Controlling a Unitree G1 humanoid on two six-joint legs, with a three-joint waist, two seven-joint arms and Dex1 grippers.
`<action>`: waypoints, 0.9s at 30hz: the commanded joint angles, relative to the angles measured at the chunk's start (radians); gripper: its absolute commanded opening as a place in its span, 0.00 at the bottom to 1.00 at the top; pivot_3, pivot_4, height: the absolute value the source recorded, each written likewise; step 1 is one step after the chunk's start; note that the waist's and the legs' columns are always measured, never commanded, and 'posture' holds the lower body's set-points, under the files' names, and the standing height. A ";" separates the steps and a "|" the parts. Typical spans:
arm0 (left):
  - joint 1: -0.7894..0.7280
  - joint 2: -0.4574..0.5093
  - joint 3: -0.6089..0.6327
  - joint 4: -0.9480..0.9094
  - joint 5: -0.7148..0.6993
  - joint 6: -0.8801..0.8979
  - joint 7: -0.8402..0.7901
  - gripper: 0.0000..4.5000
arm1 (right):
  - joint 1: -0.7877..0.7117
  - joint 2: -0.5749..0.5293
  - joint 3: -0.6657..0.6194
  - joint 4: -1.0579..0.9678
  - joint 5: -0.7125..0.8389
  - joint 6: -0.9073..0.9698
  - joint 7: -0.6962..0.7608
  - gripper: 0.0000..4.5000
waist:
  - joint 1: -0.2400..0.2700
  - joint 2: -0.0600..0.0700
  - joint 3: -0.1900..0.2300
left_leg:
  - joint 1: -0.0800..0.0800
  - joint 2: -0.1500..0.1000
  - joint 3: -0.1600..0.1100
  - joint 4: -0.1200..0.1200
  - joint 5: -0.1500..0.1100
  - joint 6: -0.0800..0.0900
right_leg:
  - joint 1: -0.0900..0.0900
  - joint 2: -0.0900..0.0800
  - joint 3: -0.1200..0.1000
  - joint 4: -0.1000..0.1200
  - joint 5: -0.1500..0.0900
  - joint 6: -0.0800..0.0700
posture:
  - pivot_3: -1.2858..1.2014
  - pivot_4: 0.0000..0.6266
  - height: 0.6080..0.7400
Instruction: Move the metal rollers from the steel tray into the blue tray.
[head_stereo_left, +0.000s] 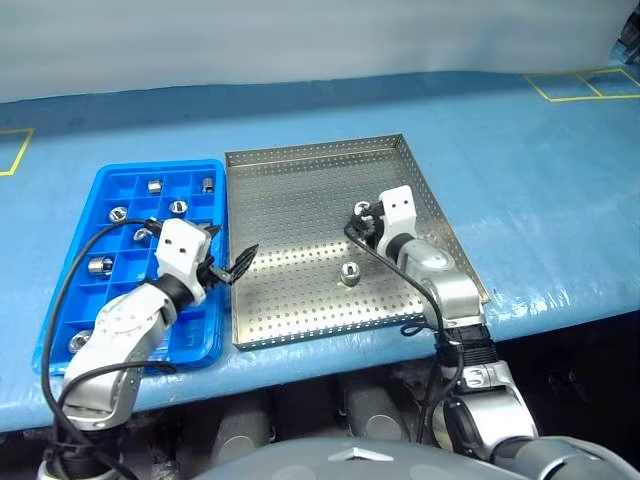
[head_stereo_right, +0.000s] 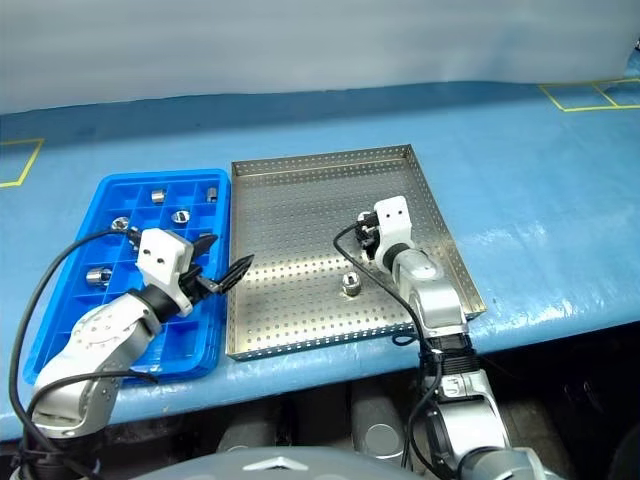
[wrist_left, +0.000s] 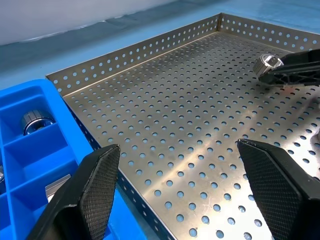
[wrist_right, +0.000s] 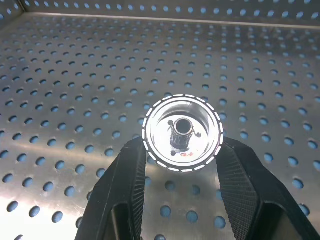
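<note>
The right hand (wrist_right: 182, 165) pinches one short shiny silver metal roller (wrist_right: 182, 134) by its round sides above the grey perforated steel tray (head_stereo_left: 300, 190); hollow metal with a ridged rim, likely slippery. Left hand (head_stereo_left: 228, 266) is spread.

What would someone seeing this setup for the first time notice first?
Probably the right gripper, shut on a shiny metal roller over the steel tray. One more roller stands loose on that tray. Beside it, the blue tray already holds several rollers, with the left gripper open at its edge.
</note>
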 joint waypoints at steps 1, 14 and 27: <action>-0.002 0.004 0.043 -0.049 0.004 -0.017 0.015 0.91 | 0.004 -0.012 0.024 -0.165 0.040 0.003 0.059 0.39 | 0.002 0.000 0.000 | 0.000 0.000 0.000 0.000 0.000 0.000 | 0.000 0.000 0.000 0.000 0.000 0.000 | 0.46 0.24 1.00; 0.119 0.052 0.341 -0.076 -0.005 0.025 0.073 0.91 | 0.006 0.083 0.383 -0.434 0.154 0.223 0.194 0.39 | 0.020 -0.001 -0.001 | 0.000 0.001 -0.001 0.000 0.000 0.000 | 0.000 -0.001 -0.002 0.000 -0.001 -0.001 | 0.48 0.24 1.00; 0.248 0.158 0.447 -0.095 0.009 0.087 0.016 0.91 | -0.091 0.211 0.581 -0.127 0.054 0.103 0.224 0.39 | 0.052 -0.007 -0.004 | 0.001 0.002 -0.004 0.000 0.002 -0.004 | 0.000 -0.002 -0.009 0.002 -0.006 -0.011 | 0.49 0.24 1.00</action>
